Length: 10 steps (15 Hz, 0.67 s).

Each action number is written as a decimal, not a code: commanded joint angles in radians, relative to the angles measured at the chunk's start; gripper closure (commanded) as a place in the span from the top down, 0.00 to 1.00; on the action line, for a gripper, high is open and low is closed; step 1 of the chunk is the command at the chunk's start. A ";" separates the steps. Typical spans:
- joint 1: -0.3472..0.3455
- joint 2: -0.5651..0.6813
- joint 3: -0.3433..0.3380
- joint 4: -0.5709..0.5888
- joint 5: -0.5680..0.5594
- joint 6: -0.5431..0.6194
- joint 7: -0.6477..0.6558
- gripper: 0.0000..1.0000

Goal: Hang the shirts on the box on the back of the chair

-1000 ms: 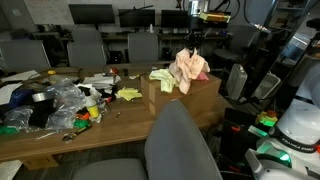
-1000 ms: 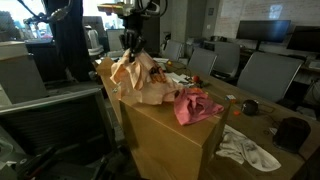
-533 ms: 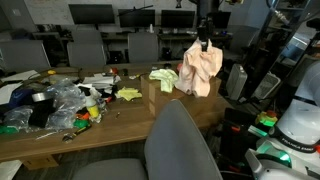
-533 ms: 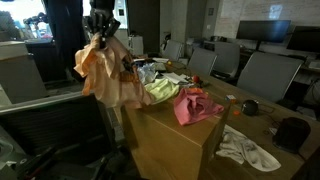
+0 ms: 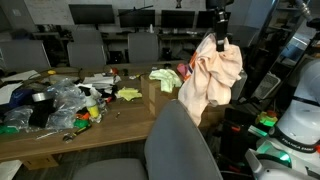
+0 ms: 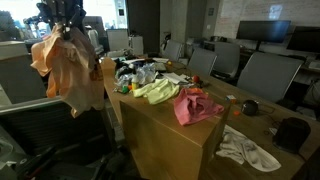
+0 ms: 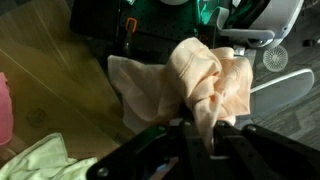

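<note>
A cluttered wooden table (image 5: 112, 130) and brown box (image 6: 165, 140) stand in an office.

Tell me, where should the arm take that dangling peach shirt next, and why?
Probably carry it across until it hangs above the chair backrest. The gripper is shut on the peach shirt, which dangles beside the box; the pink shirt and yellow-green shirt lie on the box.

In the wrist view the peach shirt (image 7: 205, 85) buries your jaws' tips, and the picture's left edge cuts the pink shirt (image 7: 4, 108). In an exterior view the bottom edge crops the chair (image 5: 185, 145).
</note>
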 commanded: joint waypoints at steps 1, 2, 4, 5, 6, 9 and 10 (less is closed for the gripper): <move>0.057 -0.033 0.028 0.000 -0.025 -0.047 -0.068 0.04; 0.070 -0.037 0.036 -0.003 -0.029 -0.056 -0.079 0.04; 0.092 -0.046 0.048 -0.009 -0.037 -0.082 -0.097 0.04; 0.102 -0.057 0.053 -0.020 -0.047 -0.087 -0.108 0.04; 0.111 -0.064 0.056 -0.026 -0.055 -0.096 -0.118 0.04; 0.139 -0.081 0.066 -0.048 -0.077 -0.110 -0.147 0.04; 0.149 -0.083 0.070 -0.055 -0.083 -0.113 -0.156 0.04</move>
